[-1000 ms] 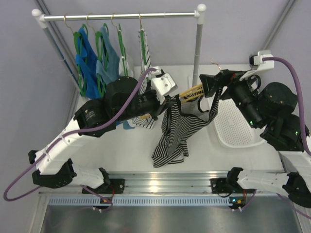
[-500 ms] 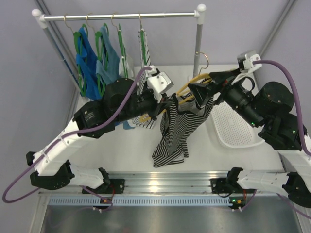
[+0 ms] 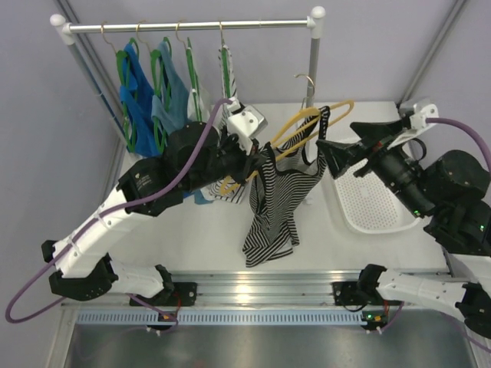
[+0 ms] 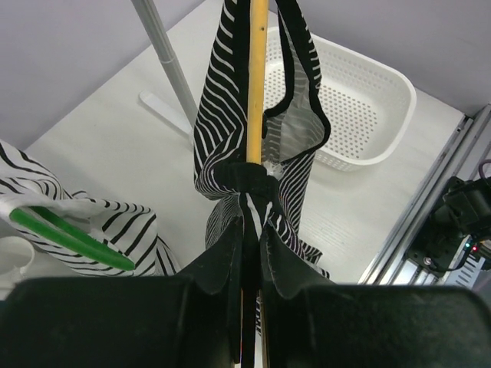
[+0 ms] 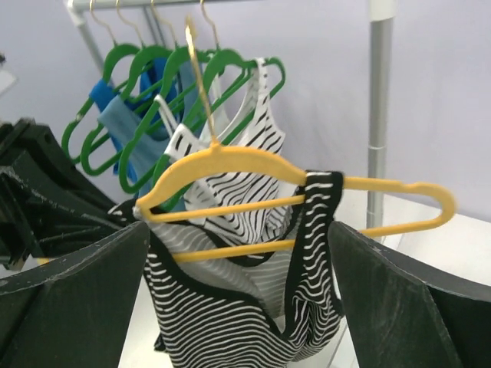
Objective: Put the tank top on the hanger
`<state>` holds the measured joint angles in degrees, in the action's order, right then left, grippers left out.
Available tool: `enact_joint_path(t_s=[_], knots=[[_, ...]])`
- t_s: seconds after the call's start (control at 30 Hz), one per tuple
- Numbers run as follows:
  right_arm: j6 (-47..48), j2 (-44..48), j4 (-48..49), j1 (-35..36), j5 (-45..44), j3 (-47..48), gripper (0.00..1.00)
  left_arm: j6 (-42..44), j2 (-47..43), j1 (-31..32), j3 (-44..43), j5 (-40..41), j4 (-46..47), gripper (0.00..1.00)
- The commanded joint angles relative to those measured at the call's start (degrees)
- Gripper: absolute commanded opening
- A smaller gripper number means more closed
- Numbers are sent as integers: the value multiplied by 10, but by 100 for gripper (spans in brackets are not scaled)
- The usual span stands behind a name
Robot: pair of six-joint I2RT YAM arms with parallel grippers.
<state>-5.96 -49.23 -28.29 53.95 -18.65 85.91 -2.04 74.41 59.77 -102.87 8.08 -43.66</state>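
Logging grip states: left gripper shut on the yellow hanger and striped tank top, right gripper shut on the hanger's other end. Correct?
No, the right gripper is open. The right wrist view shows its fingers spread wide, the hanger ahead of them and ungripped. The left gripper is shut on the hanger and tank top, as you said.

A white clothes rail (image 3: 192,25) stands at the far left of the white table (image 3: 192,238), carrying several green hangers (image 3: 126,77) with blue tops (image 3: 138,96) and, nearest the right post, a pale striped top (image 3: 228,80). A white perforated basket (image 3: 372,203) sits on the table's right side, just right of the rail's right post.
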Motion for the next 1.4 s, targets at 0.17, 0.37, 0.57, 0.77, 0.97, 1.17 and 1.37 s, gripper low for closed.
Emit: enact_joint_path(t_s=[0.17,0.37,0.57,0.77,0.97,1.17,1.37], knots=[[19,-40,18,-1,-51,81,89,-34,-13,-3,-12,-45,-36,0],[16,-130,-37,-1,-67,169,79,-41,-12,-3,26,-57,-38,0],[1,-210,-93,-1,-95,246,72,-45,-9,-3,50,-48,-29,0],[-16,-255,-159,-1,-162,291,56,-48,-10,-3,65,-25,-22,0],[-41,-285,-204,-1,-214,309,33,-46,-15,-3,79,-6,-10,0],[-75,-290,-225,-9,-245,316,10,-46,-22,-4,91,18,-3,0],[-117,-314,-270,-20,-252,345,0,-49,-36,-3,105,32,16,0]])
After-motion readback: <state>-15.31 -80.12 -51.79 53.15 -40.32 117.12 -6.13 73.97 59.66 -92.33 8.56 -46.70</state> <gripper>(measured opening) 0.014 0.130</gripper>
